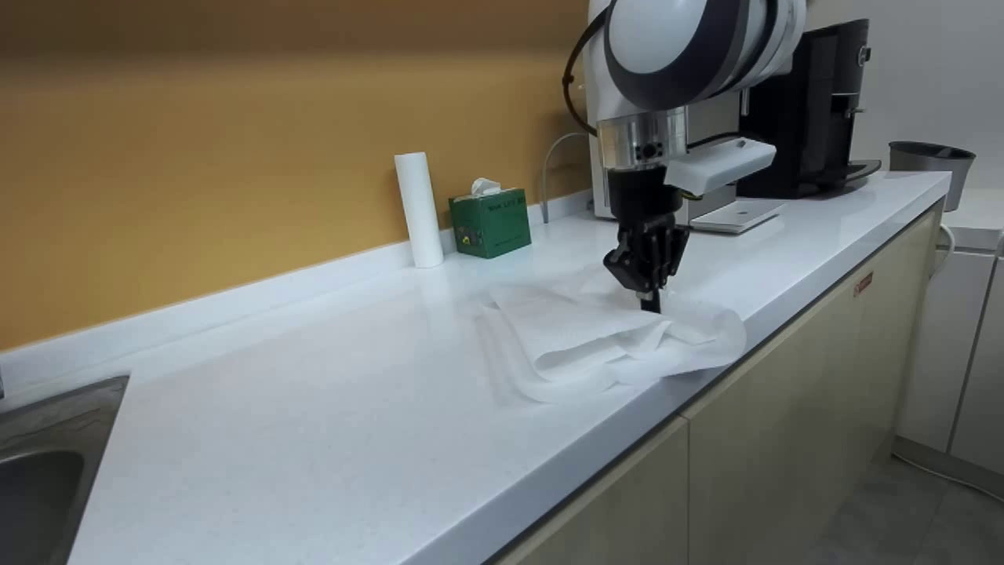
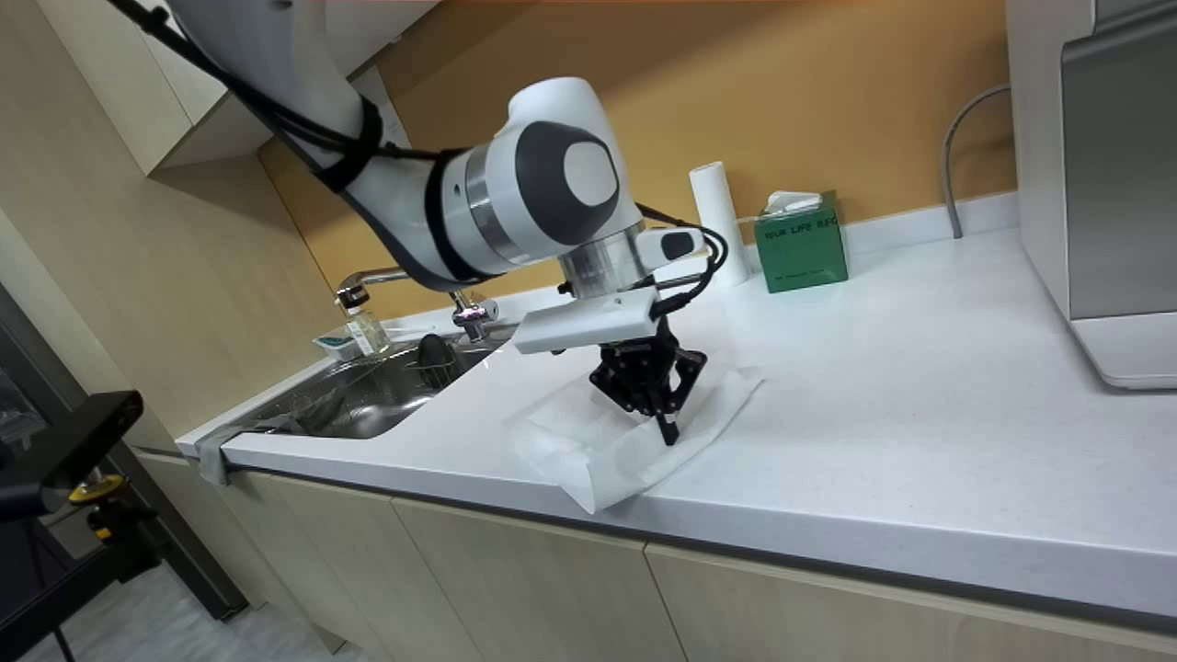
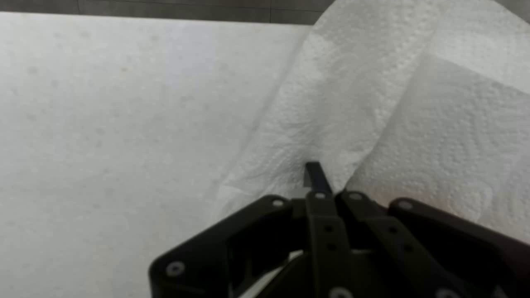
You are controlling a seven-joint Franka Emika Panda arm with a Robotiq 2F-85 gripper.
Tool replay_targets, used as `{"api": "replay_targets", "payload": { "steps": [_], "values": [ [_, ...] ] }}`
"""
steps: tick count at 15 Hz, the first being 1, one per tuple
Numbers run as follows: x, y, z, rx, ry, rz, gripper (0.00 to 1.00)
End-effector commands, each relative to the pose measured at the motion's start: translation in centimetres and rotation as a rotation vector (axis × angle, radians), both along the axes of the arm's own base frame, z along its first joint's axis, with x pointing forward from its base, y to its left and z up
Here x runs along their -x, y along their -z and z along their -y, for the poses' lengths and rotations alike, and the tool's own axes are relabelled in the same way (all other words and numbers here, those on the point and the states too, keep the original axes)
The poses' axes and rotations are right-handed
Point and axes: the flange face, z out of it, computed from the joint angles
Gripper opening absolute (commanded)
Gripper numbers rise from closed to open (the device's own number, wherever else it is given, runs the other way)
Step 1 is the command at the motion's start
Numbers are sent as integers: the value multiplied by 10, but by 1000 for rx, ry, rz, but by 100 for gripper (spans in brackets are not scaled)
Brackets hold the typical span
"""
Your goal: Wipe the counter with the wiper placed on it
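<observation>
The wiper is a white embossed paper sheet, loosely folded. It lies on the white counter (image 1: pixel 314 455) near the front edge in both exterior views (image 1: pixel 565 329) (image 2: pixel 561 441). In the wrist view the wiper (image 3: pixel 414 82) fills the right side, and part of it reaches past the counter edge. My gripper (image 1: pixel 650 302) points down onto the wiper, with its fingertips at the sheet; it also shows in an exterior view (image 2: pixel 668 430). In the wrist view the gripper (image 3: pixel 325 182) is closed with paper pinched between the fingers. The paper hides one fingertip.
A white paper roll (image 1: pixel 420 212) and a green tissue box (image 1: pixel 491 224) stand by the back wall. A sink (image 2: pixel 386 400) with a faucet (image 2: pixel 474 317) is at one end. A black machine (image 1: pixel 804 118) and a grey-white machine (image 2: pixel 1117 211) stand at the other end.
</observation>
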Motion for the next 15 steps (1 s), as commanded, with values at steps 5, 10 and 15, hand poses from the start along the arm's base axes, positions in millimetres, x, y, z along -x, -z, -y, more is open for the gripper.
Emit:
{"api": "replay_targets", "payload": {
  "steps": [5, 10, 15],
  "values": [
    [-57, 8, -26, 29, -64, 33, 0],
    [-121, -7, 21, 41, 82, 150, 0],
    [-129, -28, 90, 97, 292, 230, 0]
  ]
}}
